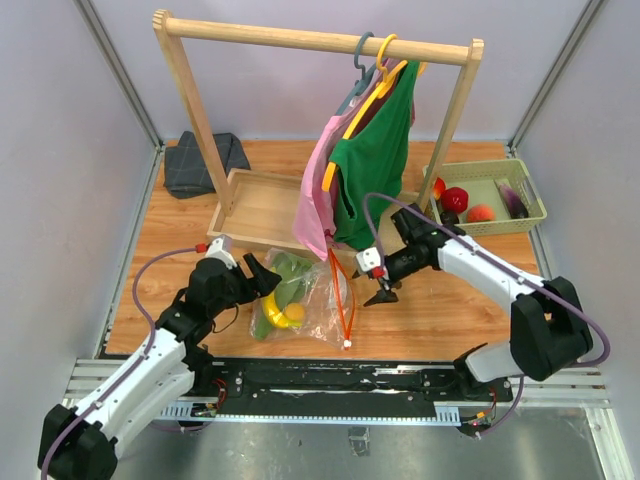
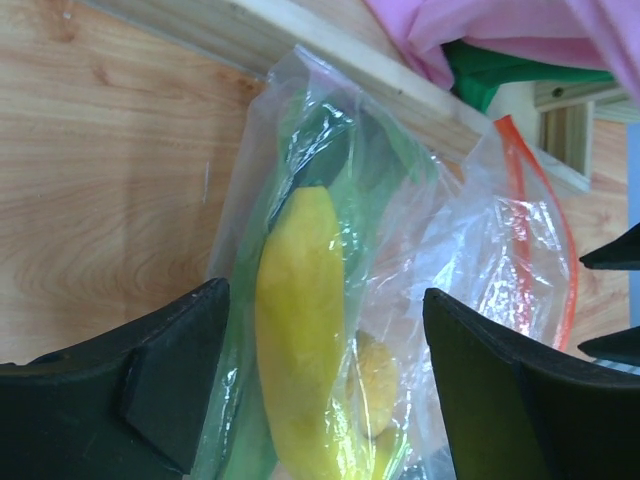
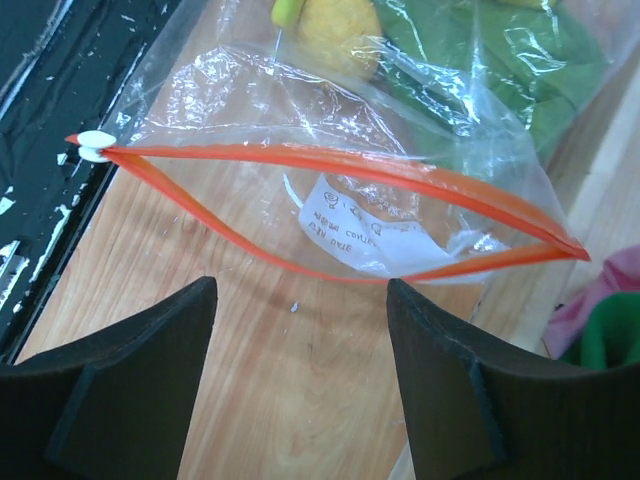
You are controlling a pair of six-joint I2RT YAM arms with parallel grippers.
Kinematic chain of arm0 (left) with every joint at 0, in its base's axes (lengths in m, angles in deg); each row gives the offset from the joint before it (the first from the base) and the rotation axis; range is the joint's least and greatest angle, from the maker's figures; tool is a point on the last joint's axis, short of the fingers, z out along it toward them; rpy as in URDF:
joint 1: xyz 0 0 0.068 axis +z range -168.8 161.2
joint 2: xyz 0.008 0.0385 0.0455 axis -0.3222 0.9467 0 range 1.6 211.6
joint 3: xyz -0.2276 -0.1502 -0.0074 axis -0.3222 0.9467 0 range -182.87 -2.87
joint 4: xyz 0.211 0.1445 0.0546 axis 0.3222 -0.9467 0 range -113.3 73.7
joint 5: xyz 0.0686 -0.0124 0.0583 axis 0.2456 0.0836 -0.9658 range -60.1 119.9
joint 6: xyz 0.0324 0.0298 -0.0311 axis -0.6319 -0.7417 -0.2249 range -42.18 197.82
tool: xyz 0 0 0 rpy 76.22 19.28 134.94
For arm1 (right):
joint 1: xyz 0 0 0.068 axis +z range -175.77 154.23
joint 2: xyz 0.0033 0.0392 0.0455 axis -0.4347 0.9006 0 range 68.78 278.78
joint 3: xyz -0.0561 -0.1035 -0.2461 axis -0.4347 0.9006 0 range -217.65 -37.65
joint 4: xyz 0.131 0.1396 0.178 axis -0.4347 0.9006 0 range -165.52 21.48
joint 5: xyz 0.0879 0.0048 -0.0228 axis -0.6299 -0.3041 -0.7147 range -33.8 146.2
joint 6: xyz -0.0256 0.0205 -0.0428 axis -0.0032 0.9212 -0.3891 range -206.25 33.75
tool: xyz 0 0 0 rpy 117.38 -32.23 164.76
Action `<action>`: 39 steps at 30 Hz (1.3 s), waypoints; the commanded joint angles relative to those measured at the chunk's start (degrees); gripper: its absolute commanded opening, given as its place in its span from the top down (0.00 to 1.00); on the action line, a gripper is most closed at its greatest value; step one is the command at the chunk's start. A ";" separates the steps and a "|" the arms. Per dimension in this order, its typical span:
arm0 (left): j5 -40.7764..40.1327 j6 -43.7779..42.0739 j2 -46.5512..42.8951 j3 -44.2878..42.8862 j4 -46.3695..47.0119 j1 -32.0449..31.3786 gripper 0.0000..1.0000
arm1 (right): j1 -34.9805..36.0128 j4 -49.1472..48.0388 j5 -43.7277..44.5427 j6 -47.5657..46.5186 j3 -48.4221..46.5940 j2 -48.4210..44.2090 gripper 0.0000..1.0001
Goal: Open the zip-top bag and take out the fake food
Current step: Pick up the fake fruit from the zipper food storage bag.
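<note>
You're looking at the zip-top bag (image 1: 305, 295) lying near, between both arms, its mouth gaping. Your left gripper (image 1: 266, 277) is straddling its banana (image 2: 300, 330), jaws wide. Your right gripper (image 1: 383, 297) is hovering open and empty. Only the right wrist view is showing the paper label (image 3: 365, 230) inside.

I see the zip-top bag (image 3: 250, 90) as thin clear plastic, glossy and crinkled, with a smooth orange-red zip strip (image 3: 330, 165) and a white paper label (image 3: 360, 225) inside. The banana (image 2: 300, 310) in it looks like matt yellow plastic. Under the bag the table (image 2: 100, 200) is smooth, pale grained wood, and behind the bag I make out soft matt cloth on the green garment (image 1: 375, 160) and pink garment (image 1: 318, 190).
</note>
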State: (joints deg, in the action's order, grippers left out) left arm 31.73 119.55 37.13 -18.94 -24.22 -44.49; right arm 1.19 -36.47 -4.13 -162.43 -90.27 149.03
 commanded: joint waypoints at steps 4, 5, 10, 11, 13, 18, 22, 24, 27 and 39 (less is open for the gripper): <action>2.58 1.23 2.83 -2.02 -2.82 -0.08 0.23 | 8.42 -11.88 9.22 8.30 0.67 4.07 0.45; 3.07 1.20 3.05 -1.95 -2.92 -0.15 0.25 | 9.41 -13.10 10.13 9.27 0.63 4.50 0.49; 5.29 1.02 5.00 -1.68 -3.26 -0.13 0.34 | 14.24 -17.84 15.52 12.70 0.84 7.04 0.62; 5.86 1.04 5.47 -1.61 -3.18 -0.09 0.37 | 15.16 -18.37 16.51 12.74 0.92 7.52 0.63; 7.30 0.97 6.36 -1.51 -2.71 -0.12 0.42 | 16.81 -19.10 17.65 12.88 0.90 8.32 0.65; 9.74 0.93 9.10 -0.91 -1.12 -0.15 0.50 | 20.62 -20.19 18.09 13.69 0.11 10.10 0.67; 10.86 0.79 11.97 -0.81 -0.18 -0.10 0.64 | 23.87 -21.18 18.99 13.96 -1.23 12.36 0.67; 11.13 0.89 12.98 -0.64 0.46 -0.15 0.68 | 25.23 -21.54 19.12 14.17 -2.13 13.48 0.67; 11.52 1.18 13.55 -0.20 1.80 -0.16 0.75 | 26.70 -22.85 19.29 15.09 -3.09 14.74 0.65; 12.67 0.15 15.60 0.10 5.28 -0.14 0.93 | 28.93 -27.68 16.89 20.81 -5.31 16.62 0.45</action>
State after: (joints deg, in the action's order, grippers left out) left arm 42.70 120.64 51.88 -19.25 -20.22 -44.47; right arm 28.60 -61.54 14.97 -144.47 -93.50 164.48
